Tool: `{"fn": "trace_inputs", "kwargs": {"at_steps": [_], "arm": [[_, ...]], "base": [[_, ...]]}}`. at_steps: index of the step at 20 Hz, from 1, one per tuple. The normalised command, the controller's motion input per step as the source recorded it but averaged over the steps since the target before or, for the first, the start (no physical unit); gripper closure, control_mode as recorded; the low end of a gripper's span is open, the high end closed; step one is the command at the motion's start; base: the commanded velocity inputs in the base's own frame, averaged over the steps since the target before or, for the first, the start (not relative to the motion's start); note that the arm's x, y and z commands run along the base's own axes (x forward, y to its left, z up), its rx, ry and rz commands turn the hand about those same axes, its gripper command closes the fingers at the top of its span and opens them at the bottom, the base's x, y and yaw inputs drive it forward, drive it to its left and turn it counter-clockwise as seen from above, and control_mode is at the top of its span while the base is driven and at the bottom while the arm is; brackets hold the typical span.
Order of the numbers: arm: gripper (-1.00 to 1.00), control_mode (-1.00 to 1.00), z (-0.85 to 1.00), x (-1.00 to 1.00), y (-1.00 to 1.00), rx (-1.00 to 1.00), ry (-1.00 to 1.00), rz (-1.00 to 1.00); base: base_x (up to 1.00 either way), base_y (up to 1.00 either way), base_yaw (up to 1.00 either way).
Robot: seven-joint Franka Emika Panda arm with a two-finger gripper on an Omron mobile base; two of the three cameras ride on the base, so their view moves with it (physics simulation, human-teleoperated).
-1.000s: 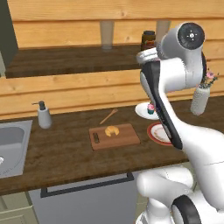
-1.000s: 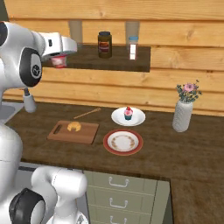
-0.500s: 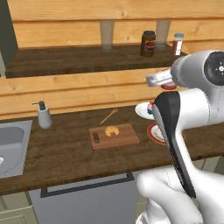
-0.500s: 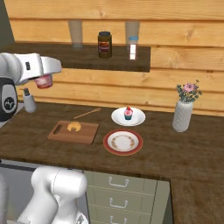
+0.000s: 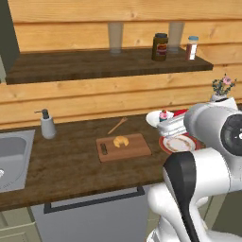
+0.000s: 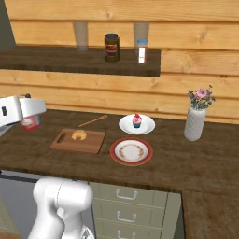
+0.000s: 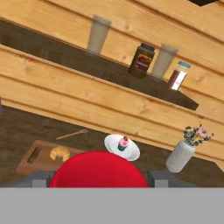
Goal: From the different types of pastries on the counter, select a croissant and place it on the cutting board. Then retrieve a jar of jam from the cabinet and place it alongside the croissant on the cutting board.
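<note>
Wood-plank wall, dark shelf up top, dark counter below. Croissant already sits on the board, toward the slot-handle end, so the rest of the board is free for the jar, probably deliberate. Gripper hangs short of the board, toward its plate end, fingers closed on the jam jar; red contents show just under the white hand in the right base view. In the hand view the jar is a big red dome between the fingers, so it's seated deep, which looks like a secure grip for the carry. Ahead of the fingers: board with croissant, then the cupcake on its white plate, vase further off to the side. Rimmed plate sits just beside the board's right end, so there's little slack for overshoot that way. Judgement: croissant step done, jar retrieved, remaining is lowering it onto bare board next to the croissant without nudging the pastry.
</note>
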Motion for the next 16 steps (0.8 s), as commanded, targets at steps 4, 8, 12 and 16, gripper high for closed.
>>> {"fn": "trace_inputs", "kwargs": {"at_steps": [4,8,12,16], "arm": [[1.00,-1.00,-0.67,-0.01,0.16,-0.01,0.00,-0.01],[1.00,-1.00,-0.48,0.01,0.14,0.00,-0.02,-0.04],[1.00,-1.00,-0.51,0.05,0.25,0.00,-0.03,-0.04],[1.00,-1.00,-0.53,0.10,0.24,0.00,-0.07,-0.02]], "base": [[0.00,0.00,0.00],[0.00,0.00,0.00],[0.00,0.00,0.00],[0.00,0.00,0.00]]}}
